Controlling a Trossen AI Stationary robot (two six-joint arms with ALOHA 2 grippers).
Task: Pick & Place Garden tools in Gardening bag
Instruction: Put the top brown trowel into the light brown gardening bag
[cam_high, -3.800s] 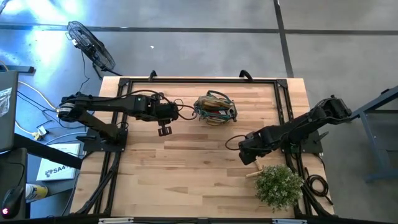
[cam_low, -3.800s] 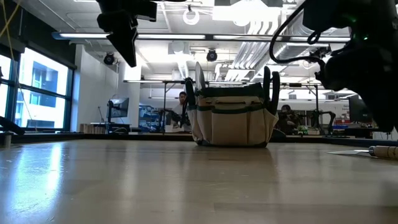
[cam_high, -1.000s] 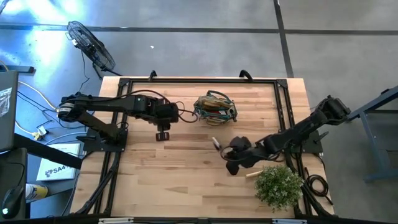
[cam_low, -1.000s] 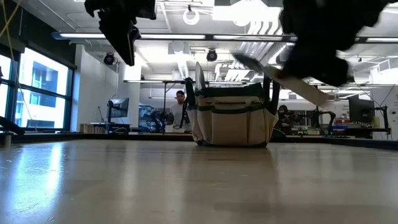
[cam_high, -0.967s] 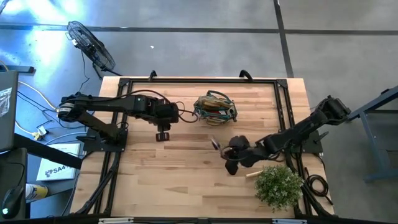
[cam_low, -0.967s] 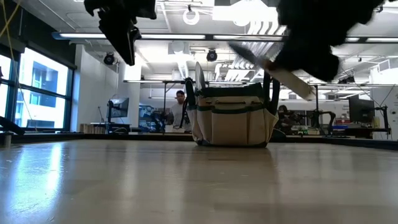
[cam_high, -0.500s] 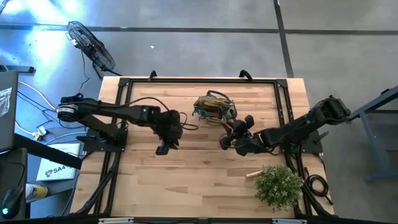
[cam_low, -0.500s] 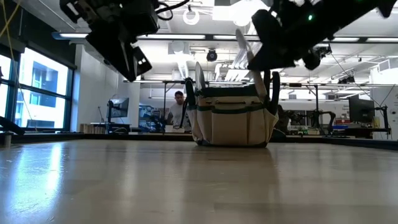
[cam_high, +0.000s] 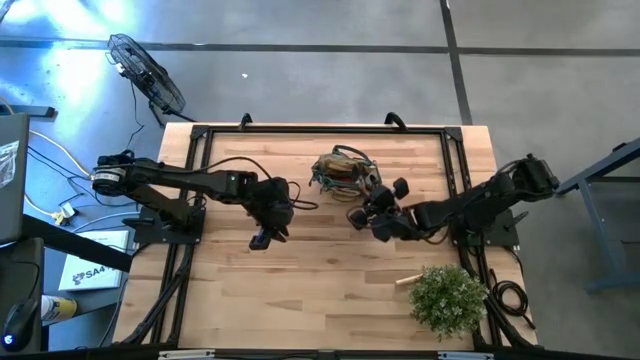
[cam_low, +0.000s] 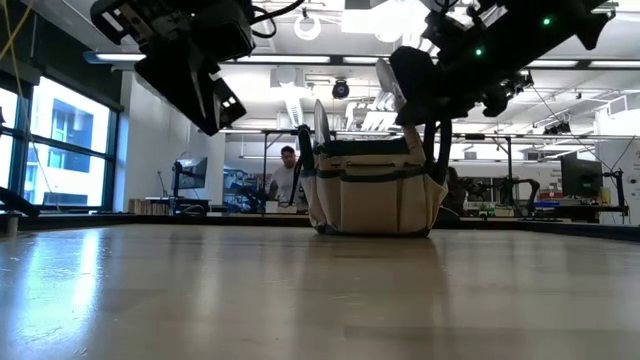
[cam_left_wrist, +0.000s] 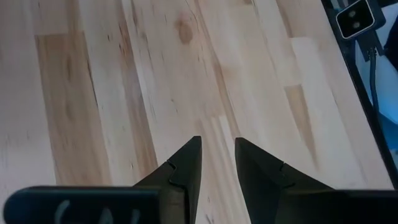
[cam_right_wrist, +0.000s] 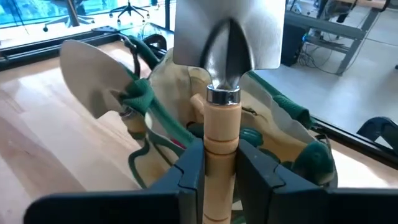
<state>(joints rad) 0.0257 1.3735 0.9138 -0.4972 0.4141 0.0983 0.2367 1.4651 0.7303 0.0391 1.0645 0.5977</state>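
Fingers of right gripper (cam_right_wrist: 221, 165) are clamping trowel (cam_right_wrist: 225, 74) by its wooden handle | blade pointing straight ahead of fingertips, long axis along them | gardening bag (cam_right_wrist: 261, 134) just beyond, probably below | step: carrying to bag; next: lowering, releasing | left gripper (cam_left_wrist: 217, 163) is hanging slightly parted, empty.

Only "SA4" can be read, on a white printed sheet (cam_high: 88, 273) lying on the floor left of the counter.

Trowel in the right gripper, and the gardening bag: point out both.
trowel (cam_right_wrist: 227, 46), right wrist view, on its metal blade.
gardening bag (cam_low: 372, 203), low view, on its tan front wall.
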